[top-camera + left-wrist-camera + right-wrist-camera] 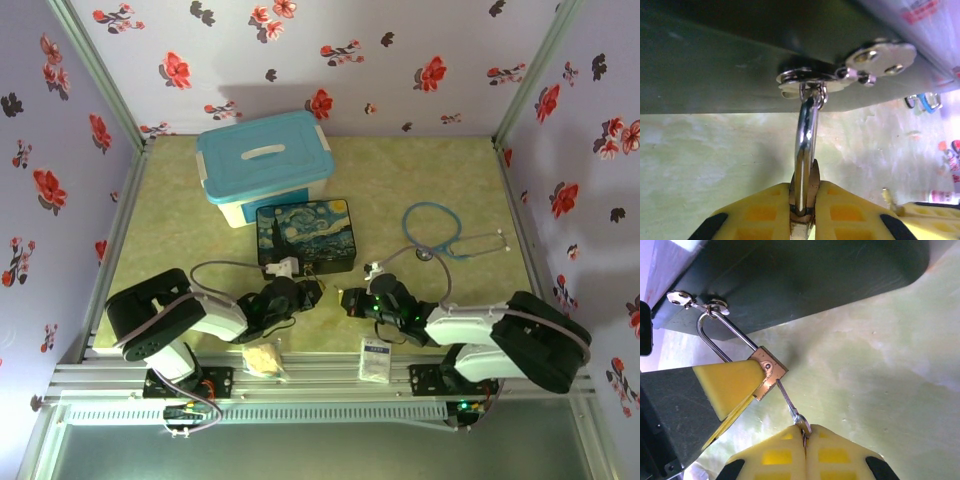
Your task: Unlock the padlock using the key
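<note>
Fingers of right gripper (805,436) pinched shut on key (788,400), blade not yet in padlock (768,371) keyway. Left gripper (804,207) clamps padlock body; shackle hangs through box hasp (695,302). Step: bringing key up to keyway. Next move likely: push key in, left holding firm.

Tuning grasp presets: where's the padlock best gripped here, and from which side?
Grip the padlock by its brass body, across the flat faces, coming in from the side, clear of the box. Its shackle is threaded through the box's hasp, and the key needs the bottom end, so only the faces are free. The left hand is clamped that way.
</note>
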Available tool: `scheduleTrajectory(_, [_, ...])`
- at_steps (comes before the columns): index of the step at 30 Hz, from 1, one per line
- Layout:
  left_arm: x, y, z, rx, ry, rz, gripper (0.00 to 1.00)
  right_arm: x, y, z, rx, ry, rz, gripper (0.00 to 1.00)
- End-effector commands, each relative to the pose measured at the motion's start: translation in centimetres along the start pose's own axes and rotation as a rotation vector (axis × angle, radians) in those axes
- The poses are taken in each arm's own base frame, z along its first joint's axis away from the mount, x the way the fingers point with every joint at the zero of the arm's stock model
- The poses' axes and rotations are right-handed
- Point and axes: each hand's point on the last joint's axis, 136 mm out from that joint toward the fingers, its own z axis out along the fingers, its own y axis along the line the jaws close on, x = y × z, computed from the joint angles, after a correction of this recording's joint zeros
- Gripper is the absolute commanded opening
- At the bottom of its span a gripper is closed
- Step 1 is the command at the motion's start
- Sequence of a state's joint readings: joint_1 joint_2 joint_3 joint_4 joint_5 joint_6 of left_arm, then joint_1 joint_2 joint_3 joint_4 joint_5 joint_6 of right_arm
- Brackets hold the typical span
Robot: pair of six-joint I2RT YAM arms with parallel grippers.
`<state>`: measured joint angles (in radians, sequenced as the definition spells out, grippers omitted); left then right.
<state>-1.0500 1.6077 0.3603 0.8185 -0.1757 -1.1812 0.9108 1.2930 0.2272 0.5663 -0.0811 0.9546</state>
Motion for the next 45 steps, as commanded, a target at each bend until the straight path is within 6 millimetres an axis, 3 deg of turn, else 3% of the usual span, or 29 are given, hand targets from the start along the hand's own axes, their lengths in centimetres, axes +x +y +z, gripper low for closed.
scheduleTrajectory(1, [-1.4, -2.8, -0.5, 0.13, -0.049, -0.096, 0.08, -0.2, 2.0, 0.3, -0.095, 0.001, 0.055, 0.0])
scheduleTrajectory(6, [-1.5, -3.2, -0.8, 0.171, -0.057, -0.137, 0.05, 0.5, 1.7, 0.8, -0.109, 0.029, 0.054, 0.0])
scheduleTrajectory(9, [-1.6, -3.5, -1.0, 0.191, -0.057, -0.148, 0.04, 1.1, 3.2, 0.5, -0.199, 0.06, -0.002, 0.0])
scheduleTrajectory(13, [-1.7, -4.0, -1.1, 0.212, -0.057, -0.156, 0.04, 1.4, 3.6, 0.3, -0.225, 0.087, -0.03, 0.0])
scheduleTrajectory(24, [-1.9, -4.3, -1.0, 0.223, -0.064, -0.155, 0.03, 0.9, 1.8, 0.8, -0.198, 0.103, 0.053, 0.0])
scheduleTrajectory(34, [-1.8, -3.8, -0.8, 0.216, -0.064, -0.171, 0.02, 1.0, 1.9, 0.8, -0.223, 0.111, 0.069, 0.0])
scheduleTrajectory(45, [-2.0, -3.8, -1.0, 0.228, -0.072, -0.189, 0.01, 1.4, 0.1, 0.9, -0.143, 0.126, 0.086, 0.0])
